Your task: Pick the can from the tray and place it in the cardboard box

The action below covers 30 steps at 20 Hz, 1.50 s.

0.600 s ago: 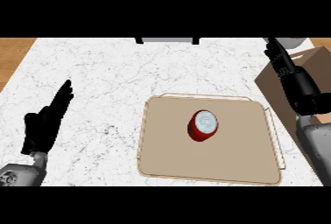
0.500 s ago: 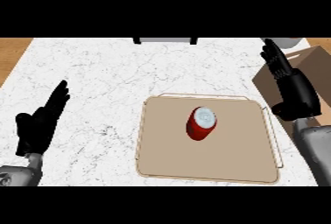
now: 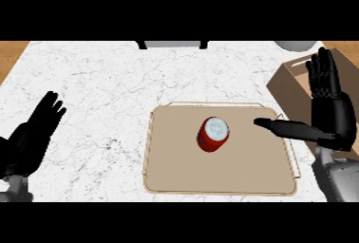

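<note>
left hand (image 3: 29,137) open, right hand (image 3: 329,109) open

- A white marbled counter top (image 3: 112,95) is being shown, veined in grey throughout.
- A strip of brown wood (image 3: 10,57) is being seen at the upper left corner.
- A grey object with dark ends (image 3: 172,44) is being cut off by the top edge.
- A pale rounded object (image 3: 298,45) is being shown at the upper right.

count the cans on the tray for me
1. A single red can stands near the middle of the tan tray, left of the right robot hand. Nothing on the tray could hide another.
</note>
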Available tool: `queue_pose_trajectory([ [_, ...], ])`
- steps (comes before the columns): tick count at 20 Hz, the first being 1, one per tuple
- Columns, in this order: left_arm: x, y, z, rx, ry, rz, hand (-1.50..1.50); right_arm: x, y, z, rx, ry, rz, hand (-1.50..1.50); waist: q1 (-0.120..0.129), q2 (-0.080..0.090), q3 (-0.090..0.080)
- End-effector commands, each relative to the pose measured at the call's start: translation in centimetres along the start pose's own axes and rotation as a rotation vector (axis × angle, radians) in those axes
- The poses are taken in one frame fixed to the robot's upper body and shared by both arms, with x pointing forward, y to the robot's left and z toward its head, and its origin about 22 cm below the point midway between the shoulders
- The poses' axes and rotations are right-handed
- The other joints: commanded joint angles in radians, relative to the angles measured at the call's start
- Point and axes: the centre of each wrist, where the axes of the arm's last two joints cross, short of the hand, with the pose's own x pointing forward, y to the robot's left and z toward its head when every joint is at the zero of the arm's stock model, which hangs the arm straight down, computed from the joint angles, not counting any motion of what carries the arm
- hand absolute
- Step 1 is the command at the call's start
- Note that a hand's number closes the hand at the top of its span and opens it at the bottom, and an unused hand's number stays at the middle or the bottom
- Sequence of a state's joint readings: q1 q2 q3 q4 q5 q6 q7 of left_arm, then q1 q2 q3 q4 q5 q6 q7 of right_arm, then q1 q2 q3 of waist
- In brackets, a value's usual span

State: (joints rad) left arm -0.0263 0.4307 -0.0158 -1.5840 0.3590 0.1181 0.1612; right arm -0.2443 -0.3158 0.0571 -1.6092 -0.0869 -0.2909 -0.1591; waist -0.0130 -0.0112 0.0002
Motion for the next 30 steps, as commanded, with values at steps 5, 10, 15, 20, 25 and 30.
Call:
queue_pose_trajectory([
  [5, 1.8, -1.0, 0.7, -0.015, -0.002, 0.068, 0.0, 5.8, 1.9, 5.1, 0.145, -0.16, 0.133, -1.5, 0.004, 0.003, -0.001],
  [10, 0.4, 0.8, 0.4, -0.008, 0.016, 0.05, 0.0, 5.4, -0.5, 4.6, 0.361, 0.051, 0.556, -1.5, 0.002, 0.002, -0.009],
  [15, 1.6, 0.2, -0.2, -0.036, 0.012, 0.043, 0.0, 8.9, 1.1, 3.4, 0.497, 0.174, 0.796, -1.5, 0.02, 0.007, -0.007],
  [20, 1.5, 0.3, 0.3, -0.047, 0.006, 0.044, 0.0, 12.0, 4.4, 3.0, 0.619, 0.342, 0.891, -1.5, 0.035, 0.007, -0.005],
  [25, 0.5, -0.4, -0.4, -0.035, 0.009, 0.047, 0.0, 13.9, 8.2, 0.8, 0.688, 0.462, 0.844, -1.5, 0.023, 0.012, -0.002],
  [30, 0.9, -0.1, 1.1, -0.038, 0.007, 0.044, 0.0, 12.8, 10.4, 0.2, 0.711, 0.544, 0.854, -1.5, 0.022, 0.01, -0.001],
])
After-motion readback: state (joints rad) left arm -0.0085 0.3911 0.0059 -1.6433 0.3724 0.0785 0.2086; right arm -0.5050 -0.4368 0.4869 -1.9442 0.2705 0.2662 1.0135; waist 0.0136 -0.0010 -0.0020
